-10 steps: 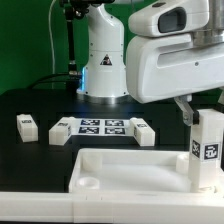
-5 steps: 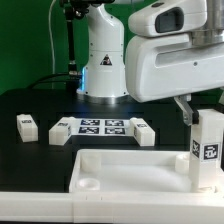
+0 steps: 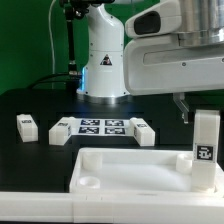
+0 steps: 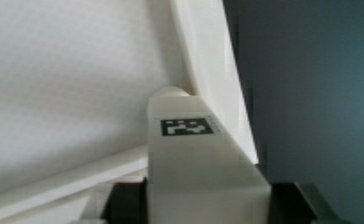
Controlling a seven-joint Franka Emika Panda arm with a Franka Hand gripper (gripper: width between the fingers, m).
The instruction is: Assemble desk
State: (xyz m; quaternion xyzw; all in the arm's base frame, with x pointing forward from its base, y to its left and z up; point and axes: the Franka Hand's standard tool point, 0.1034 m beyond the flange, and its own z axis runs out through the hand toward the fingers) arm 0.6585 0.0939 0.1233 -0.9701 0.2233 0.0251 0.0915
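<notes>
- Exterior view showed one tabletop [image 3: 120, 157] at the front and four legs in total.
- Three lay loose on the black table [image 3: 30, 105] behind it: first leg [image 3: 27, 126], second leg [image 3: 60, 131], third leg [image 3: 143, 131]. The marker board [image 3: 100, 126] sat between second and third.
- The fourth, the upright leg [image 3: 205, 150], stood at the tabletop's corner on the exterior view's right.
- Robot base [image 3: 103, 60] stood behind the board, and the white wrist housing [image 3: 170, 55] overhung the upright leg.
- Wrist view: gripper [image 4: 205, 205] was clamped on the upright leg, one finger on each side.
</notes>
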